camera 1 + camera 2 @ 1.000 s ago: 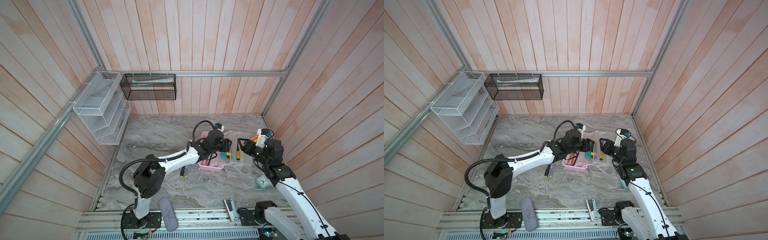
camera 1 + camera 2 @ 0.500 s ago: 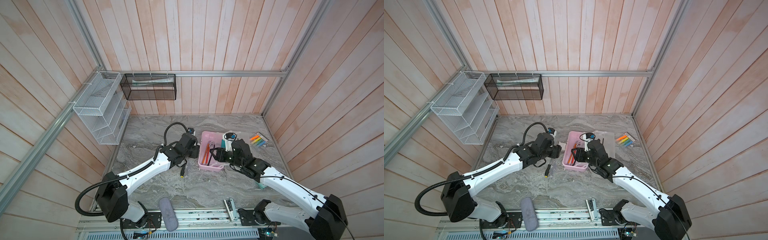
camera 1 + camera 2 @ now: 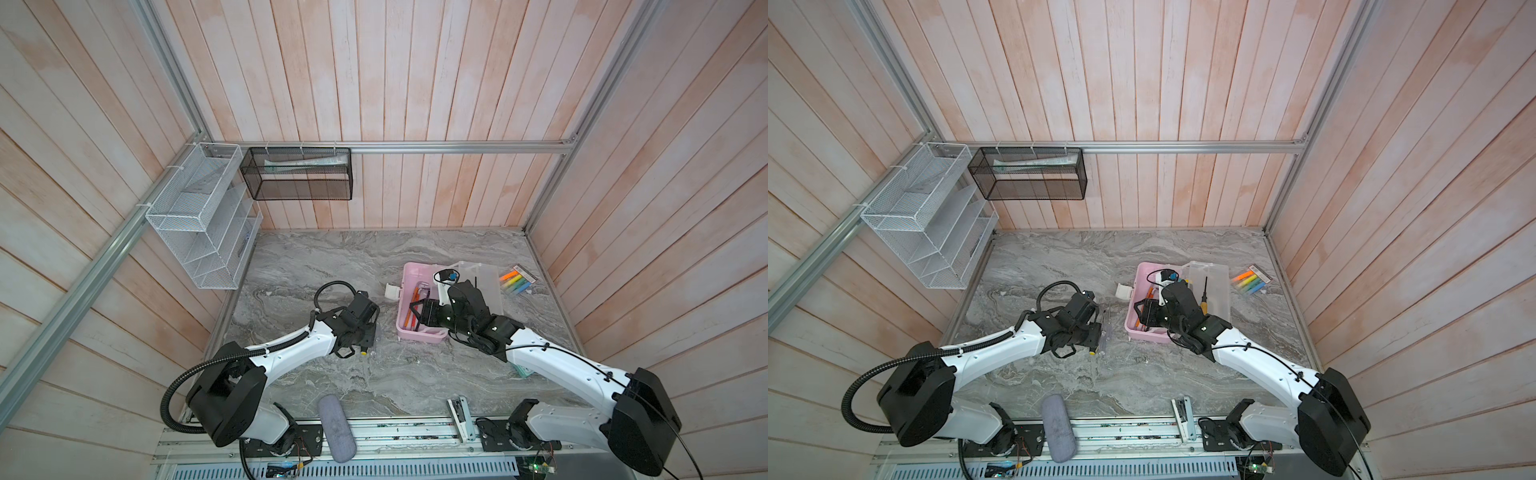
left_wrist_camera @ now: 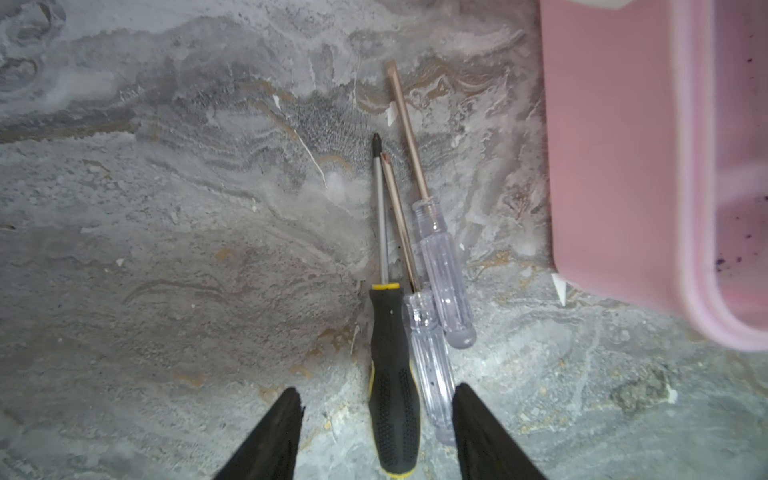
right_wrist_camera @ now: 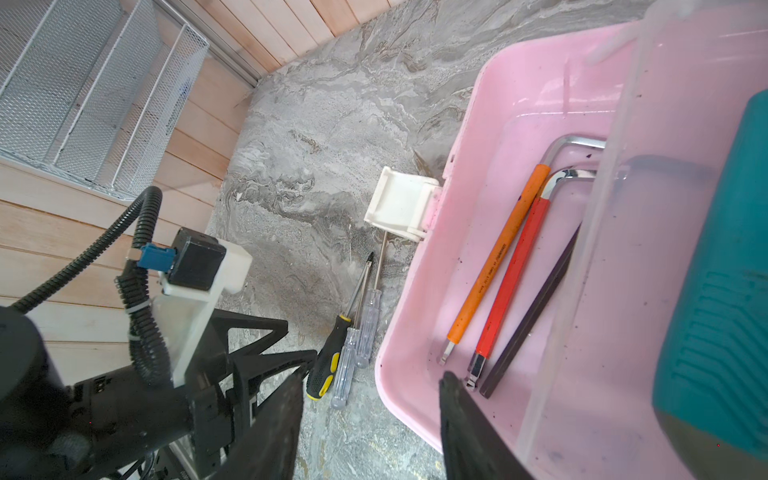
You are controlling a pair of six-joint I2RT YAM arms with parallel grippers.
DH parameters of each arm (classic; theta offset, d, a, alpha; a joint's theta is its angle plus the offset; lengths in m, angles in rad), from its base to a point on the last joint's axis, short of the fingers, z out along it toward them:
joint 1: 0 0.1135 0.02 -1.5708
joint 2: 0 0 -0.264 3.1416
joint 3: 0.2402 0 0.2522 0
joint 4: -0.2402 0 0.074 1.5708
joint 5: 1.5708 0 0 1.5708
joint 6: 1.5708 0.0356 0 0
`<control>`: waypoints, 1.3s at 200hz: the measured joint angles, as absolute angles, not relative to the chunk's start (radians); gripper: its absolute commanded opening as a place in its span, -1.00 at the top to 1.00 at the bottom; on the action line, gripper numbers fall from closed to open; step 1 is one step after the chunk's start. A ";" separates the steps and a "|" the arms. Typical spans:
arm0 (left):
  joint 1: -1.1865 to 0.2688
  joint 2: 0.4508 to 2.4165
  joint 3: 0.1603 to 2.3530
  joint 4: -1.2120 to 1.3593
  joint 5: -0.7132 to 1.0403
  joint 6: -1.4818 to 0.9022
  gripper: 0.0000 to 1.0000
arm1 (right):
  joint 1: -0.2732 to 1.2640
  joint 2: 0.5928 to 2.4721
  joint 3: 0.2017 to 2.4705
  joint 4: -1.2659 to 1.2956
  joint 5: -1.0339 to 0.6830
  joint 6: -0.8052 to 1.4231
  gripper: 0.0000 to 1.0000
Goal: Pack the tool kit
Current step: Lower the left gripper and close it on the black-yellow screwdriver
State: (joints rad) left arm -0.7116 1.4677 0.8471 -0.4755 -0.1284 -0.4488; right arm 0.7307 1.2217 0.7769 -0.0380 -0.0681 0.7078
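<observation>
The tool kit's pink box (image 3: 419,337) lies open at the right of the table, its frosted lid (image 3: 487,282) swung out to the right. Inside are an orange-sleeved hex key (image 5: 496,262), a red-sleeved one (image 5: 513,270) and a dark bar (image 5: 536,311). A teal tool (image 5: 715,291) shows behind the translucent plastic. Left of the box lie a black-yellow screwdriver (image 4: 392,374) and two clear-handled ones (image 4: 444,266). My left gripper (image 4: 376,388) is open just above their handles. My right gripper (image 5: 372,374) is open above the inside of the box.
A packet of neon highlighters (image 3: 515,283) lies right of the lid. A grey pouch (image 3: 336,428) rests on the front rail. A white wire rack (image 3: 199,224) and a black mesh basket (image 3: 301,174) hang on the walls. The box's white latch (image 5: 401,208) sticks out leftward.
My left gripper has left the box and come down over the screwdrivers on the table. My right arm has swung left from over the lid to above the pink box.
</observation>
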 measured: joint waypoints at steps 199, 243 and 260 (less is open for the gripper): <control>-0.705 1.613 0.843 -0.400 -0.105 -0.468 0.28 | 0.730 1.244 0.777 0.009 -0.068 0.710 -0.05; -0.705 1.636 0.855 -0.397 -0.113 -0.476 0.43 | 0.724 1.244 0.765 0.030 -0.068 0.711 -0.05; -0.705 1.641 0.858 -0.397 -0.118 -0.478 0.49 | 0.721 1.244 0.761 0.031 -0.068 0.711 -0.04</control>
